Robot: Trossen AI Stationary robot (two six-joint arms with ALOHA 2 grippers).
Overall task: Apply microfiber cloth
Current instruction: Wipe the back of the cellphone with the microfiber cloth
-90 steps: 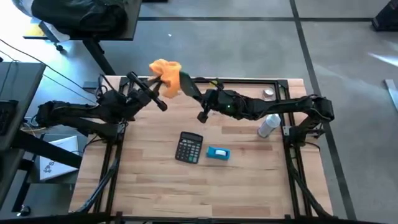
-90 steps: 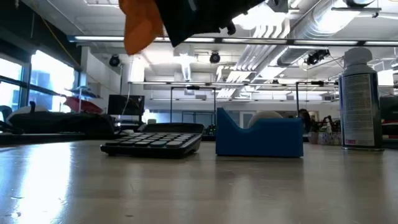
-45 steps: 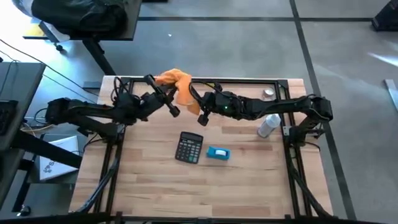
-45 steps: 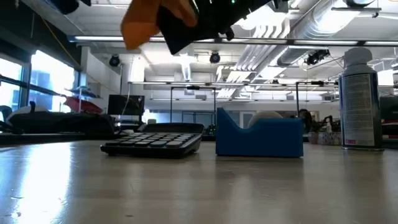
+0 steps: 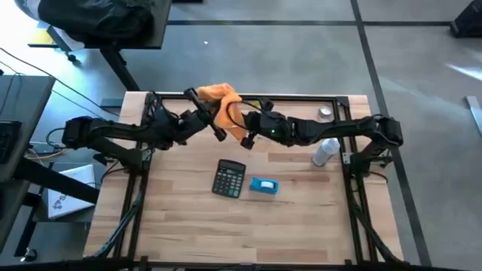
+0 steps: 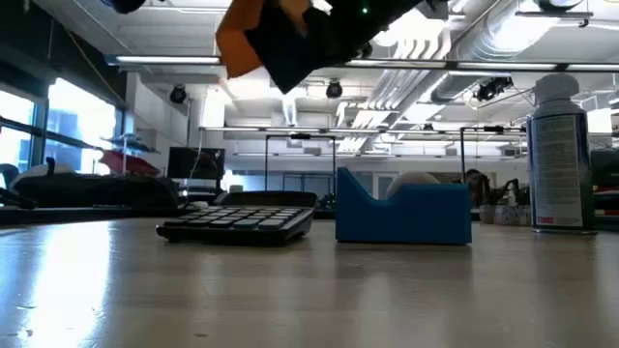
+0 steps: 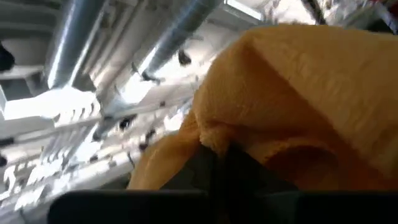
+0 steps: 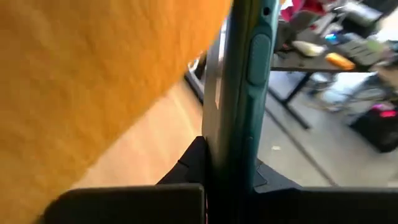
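The bright orange microfiber cloth (image 5: 223, 98) hangs bunched above the table's far middle, with my left gripper (image 5: 208, 119) shut on it. Right beside it my right gripper (image 5: 249, 132) is shut on a flat teal slab (image 8: 240, 87), which shows edge-on in the right wrist view. The cloth (image 8: 93, 74) lies against one flat face of the slab. In the low view the cloth (image 6: 240, 41) and the dark slab (image 6: 298, 50) hang high over the table. My left gripper holds a gathered bunch of the cloth (image 7: 249, 146), several layers, which wraps over the finger ends and hides them. The cloth is lifted clear of the table and drapes onto the slab. My right gripper pinches the slab's near end (image 8: 231, 163) by its two flat faces between its two fingers. The slab sticks out forward along the fingers, clear of the table.
A black calculator (image 5: 229, 179) and a small blue-and-white box (image 5: 263, 185) lie at the table's middle, under the arms. A spray can (image 5: 325, 152) stands at the right, and a small round thing (image 5: 324, 114) lies near the far right corner.
My left gripper has carried the cloth toward the table's right edge, up to the slab, and the cloth now lies against it. My right gripper has kept the slab in nearly the same place.
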